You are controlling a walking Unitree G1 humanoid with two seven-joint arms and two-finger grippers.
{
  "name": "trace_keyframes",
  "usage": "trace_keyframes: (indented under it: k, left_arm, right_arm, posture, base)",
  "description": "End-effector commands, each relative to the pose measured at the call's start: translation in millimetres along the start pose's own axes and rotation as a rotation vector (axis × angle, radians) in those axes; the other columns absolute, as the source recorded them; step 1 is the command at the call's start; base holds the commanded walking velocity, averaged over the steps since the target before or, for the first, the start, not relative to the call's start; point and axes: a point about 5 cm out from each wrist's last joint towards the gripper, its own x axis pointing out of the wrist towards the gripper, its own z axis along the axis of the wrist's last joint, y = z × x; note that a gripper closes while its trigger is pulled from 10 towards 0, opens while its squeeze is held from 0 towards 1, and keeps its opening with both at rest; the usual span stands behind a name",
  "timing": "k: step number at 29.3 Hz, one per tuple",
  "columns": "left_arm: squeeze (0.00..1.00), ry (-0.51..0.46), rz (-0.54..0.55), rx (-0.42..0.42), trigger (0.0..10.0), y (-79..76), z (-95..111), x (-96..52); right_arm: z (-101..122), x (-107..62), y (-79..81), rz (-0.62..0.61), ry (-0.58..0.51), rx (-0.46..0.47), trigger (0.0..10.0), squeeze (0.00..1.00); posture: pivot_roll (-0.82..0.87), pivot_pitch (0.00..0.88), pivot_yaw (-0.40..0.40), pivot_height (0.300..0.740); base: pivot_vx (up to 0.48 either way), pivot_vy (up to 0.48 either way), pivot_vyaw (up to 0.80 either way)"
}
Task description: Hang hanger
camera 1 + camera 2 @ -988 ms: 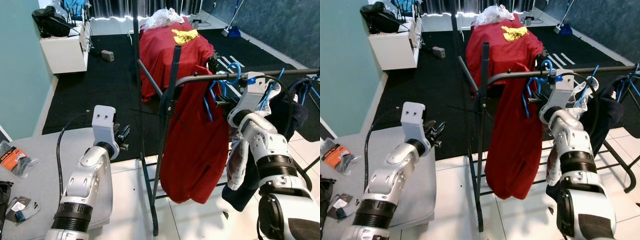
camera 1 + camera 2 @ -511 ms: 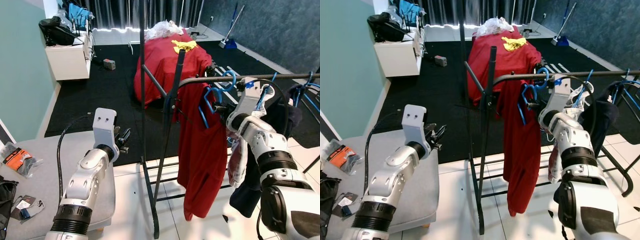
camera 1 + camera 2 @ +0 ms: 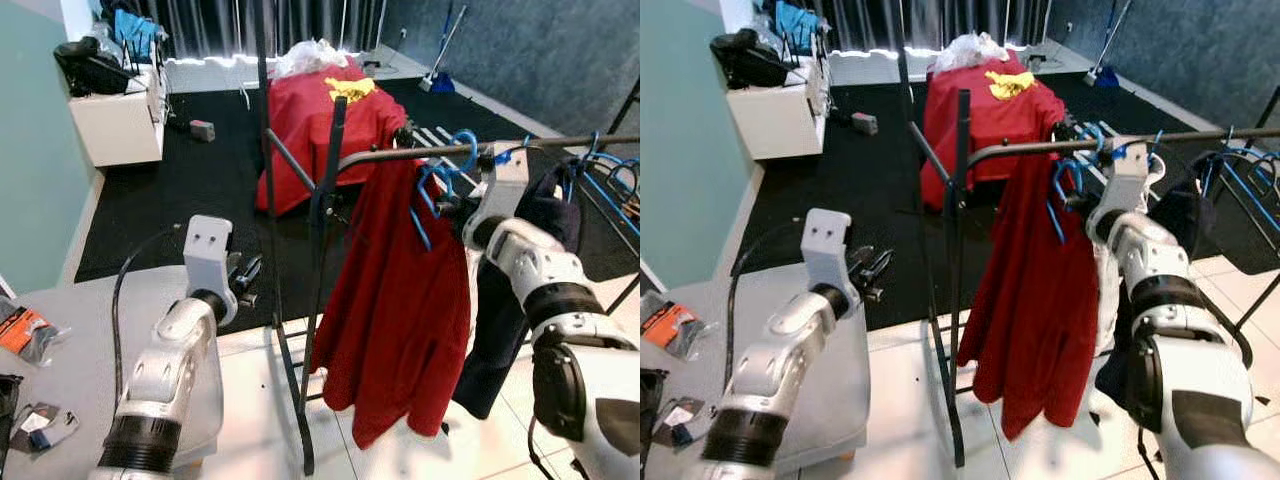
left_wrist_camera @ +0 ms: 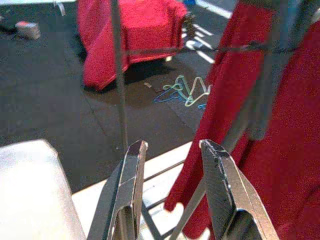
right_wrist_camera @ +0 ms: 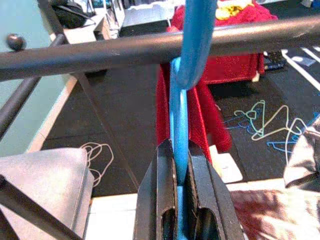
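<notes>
So the blue hanger (image 5: 179, 107) is hooked over the black rail (image 3: 420, 153), with a red garment (image 3: 400, 300) draping down from it. The right gripper (image 5: 179, 165) is up at the rail, around 2 o'clock in the head view, and its fingers are pinched tight on the hanger's neck just under the hook. You can see the blue plastic squeezed between the two black fingers (image 5: 157, 185) in the wrist cam.

The left gripper (image 4: 172, 150) sits lower, about 9 o'clock, just past the grey table's right edge, and its fingers are spread wide with nothing between them. Past them there's the rack's upright post (image 4: 117, 75) and more of the red cloth.

More blue hangers (image 3: 610, 180) and a dark garment (image 3: 500, 320) hang further along the rail at 3 o'clock. A red-covered thing (image 3: 320, 120) sits on the black carpet (image 3: 190, 190) at 12, with loose hangers (image 4: 182, 92) lying on the floor near it. White cabinet (image 3: 115, 125) at 10 o'clock.
</notes>
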Motion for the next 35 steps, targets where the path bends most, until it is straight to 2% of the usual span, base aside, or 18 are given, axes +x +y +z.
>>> trace_keyframes:
  k: [1,4,7,10,19,22,24,29,35]
  left_arm:
    - [0.0,0.005,0.014,-0.006,10.0,3.3,-2,-5.1]
    - [0.0,0.011,0.015,-0.004,10.0,3.4,-3,-6.5]
    - [0.0,0.025,0.003,-0.007,10.0,2.0,-5,-8.5]
    - [0.0,0.032,-0.005,-0.001,10.0,1.3,-5,-11.6]
    - [0.0,0.044,-0.002,0.006,10.0,5.5,-4,-21.6]
    - [0.0,0.05,-0.002,0.008,10.0,6.0,-5,-24.7]
    - [0.0,0.066,0.0,0.014,10.0,7.5,-7,-33.6]
    - [0.0,0.091,0.004,0.018,10.0,9.4,-10,-42.9]
    - [0.0,0.109,-0.016,0.019,10.0,6.2,-11,-44.6]
  right_arm:
    - [23,1.7,3.5,0.019,-0.097,-0.02,10.0,0.0]
    - [23,2.2,3.6,0.019,-0.094,-0.014,10.0,0.0]
    - [16,4.4,3.4,0.01,-0.043,0.005,10.0,0.0]
    - [9,8.3,11.7,0.054,0.015,-0.025,10.0,0.0]
    - [16,11.6,17.0,0.067,0.011,-0.038,10.0,0.0]
    - [18,11.5,16.3,0.064,0.011,-0.041,10.0,0.0]
    - [24,10.2,11.8,0.037,-0.003,-0.051,10.0,0.0]
    - [35,7.9,5.4,0.003,-0.036,-0.039,10.0,0.0]
    - [35,5.8,0.7,-0.011,-0.028,-0.017,10.0,0.0]
  posture:
    - [-0.01,0.001,-0.052,0.74]
    - [0.0,0.006,-0.052,0.74]
    - [0.0,0.026,-0.047,0.74]
    - [0.01,0.066,-0.042,0.74]
    - [0.03,0.112,-0.048,0.74]
    - [0.04,0.131,-0.051,0.74]
    - [0.05,0.157,-0.048,0.74]
    - [0.05,0.168,-0.036,0.74]
    - [0.05,0.177,-0.021,0.74]
  base:
    - [0.0,0.0,0.0]
    - [0.0,0.0,0.0]
    - [0.0,0.0,0.0]
    - [0.0,0.0,0.0]
    - [0.0,0.0,0.0]
    - [0.0,0.0,0.0]
    - [0.0,0.0,0.0]
    - [0.0,0.0,0.0]
    - [0.0,0.0,0.0]
